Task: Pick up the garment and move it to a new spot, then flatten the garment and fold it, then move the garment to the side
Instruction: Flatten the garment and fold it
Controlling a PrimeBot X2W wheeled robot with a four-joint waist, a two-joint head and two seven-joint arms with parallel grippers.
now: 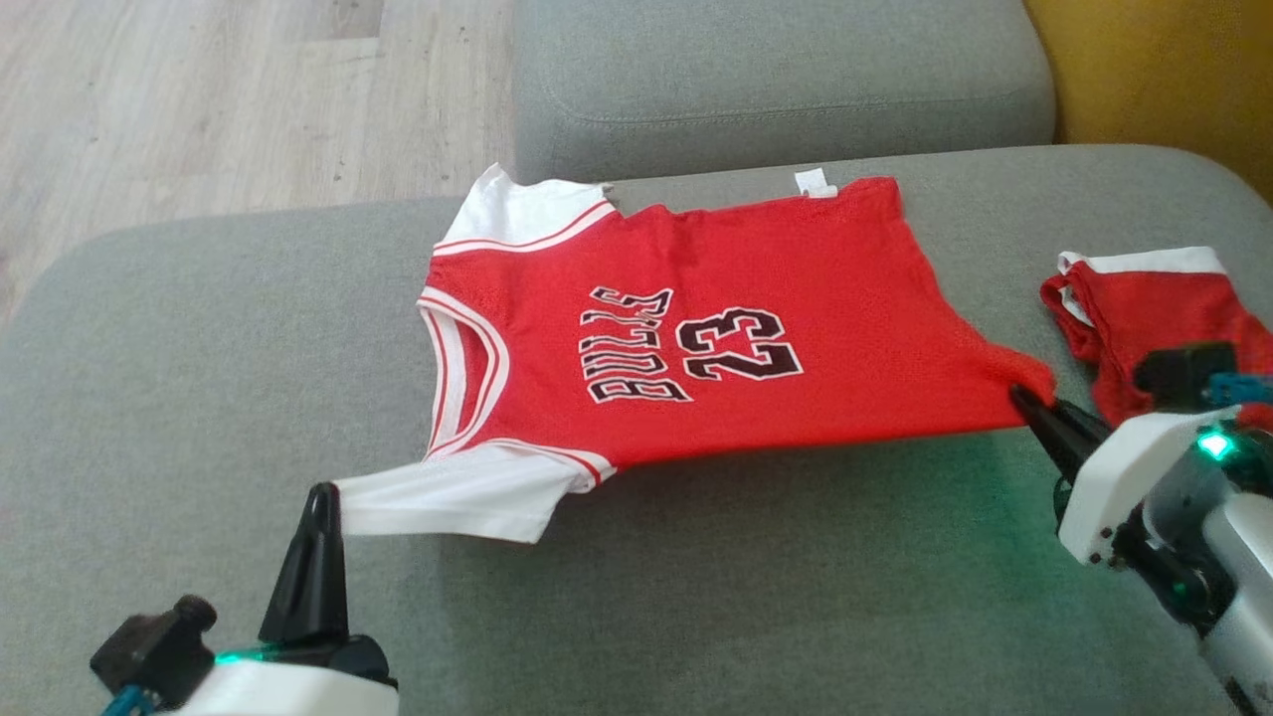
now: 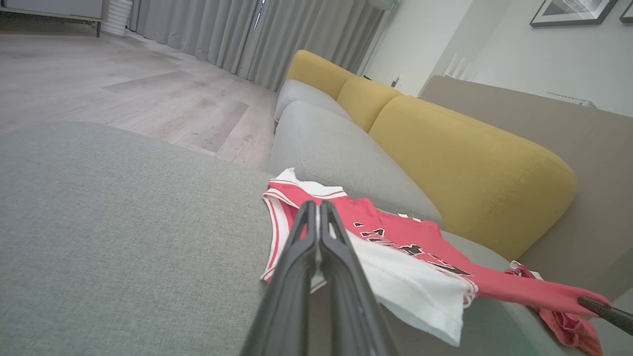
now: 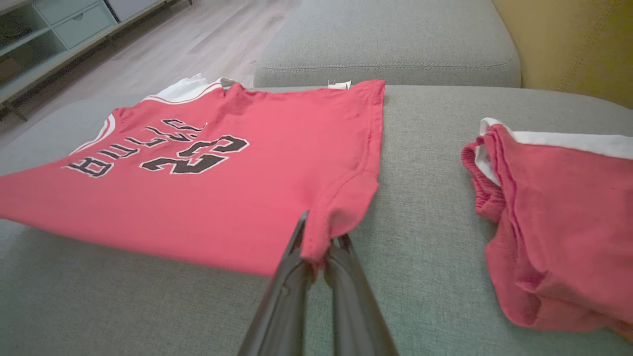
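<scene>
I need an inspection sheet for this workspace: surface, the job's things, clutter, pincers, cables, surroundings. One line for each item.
Surface: grey sofa cushion, flat.
Job's things: red jersey, print side up, spread out, its near edge pulled taut between the two pincers.
Clutter: red shorts, bunched, lying apart from the jersey on the robot's right.
Pincers: left pincer shut on the white sleeve; right pincer shut on the hem corner.
Cables: short blue cable at the right wrist, away from the cloth.
Surroundings: wooden floor, yellow back cushion, grey curtains.
</scene>
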